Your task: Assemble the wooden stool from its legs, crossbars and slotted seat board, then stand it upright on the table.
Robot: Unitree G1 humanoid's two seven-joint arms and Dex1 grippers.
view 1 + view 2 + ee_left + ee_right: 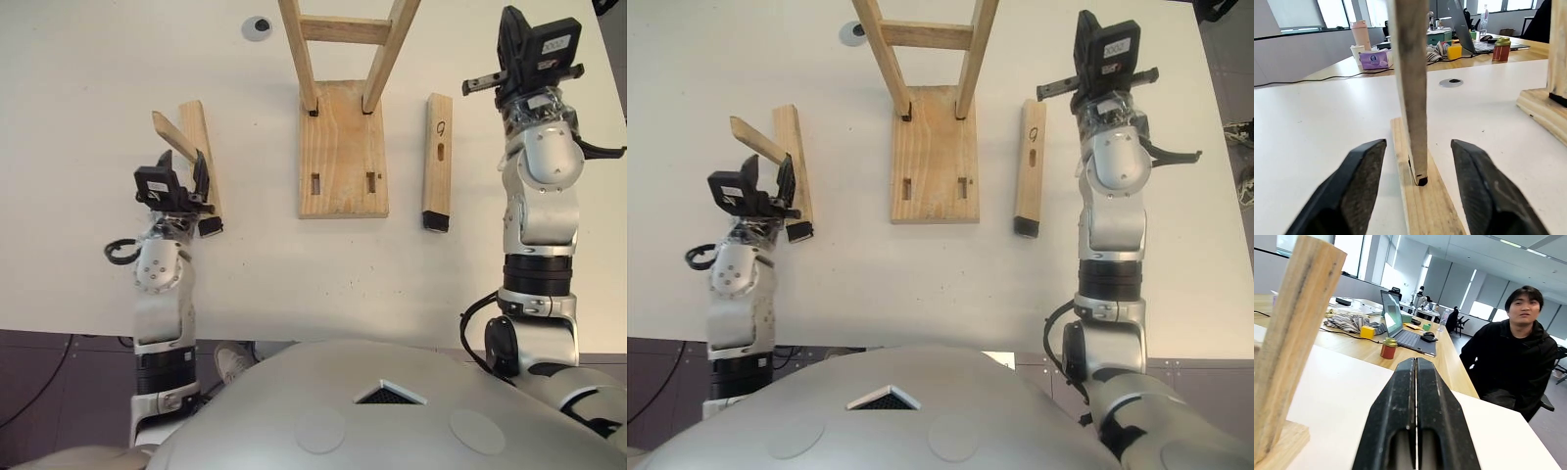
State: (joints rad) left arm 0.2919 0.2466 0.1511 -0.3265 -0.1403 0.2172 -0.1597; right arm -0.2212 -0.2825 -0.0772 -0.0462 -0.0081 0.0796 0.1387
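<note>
Left eye view: the seat board (342, 149) lies flat mid-desk (78, 78), with two legs (304, 59) and a crossbar (345, 29) standing in its far slots. The left tool (184, 164) is released and straddles a short bar (1411, 88) stuck in the left leg (201, 147). The right tool (475, 85) is clenched and empty, just right of a loose leg (439, 162).

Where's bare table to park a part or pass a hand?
Widest: the near strip of the white table, in front of the slotted wooden seat board. Also the gap between board and the wooden leg-and-crossbar piece at the open left gripper. Tight: board to the loose slotted wooden leg.
</note>
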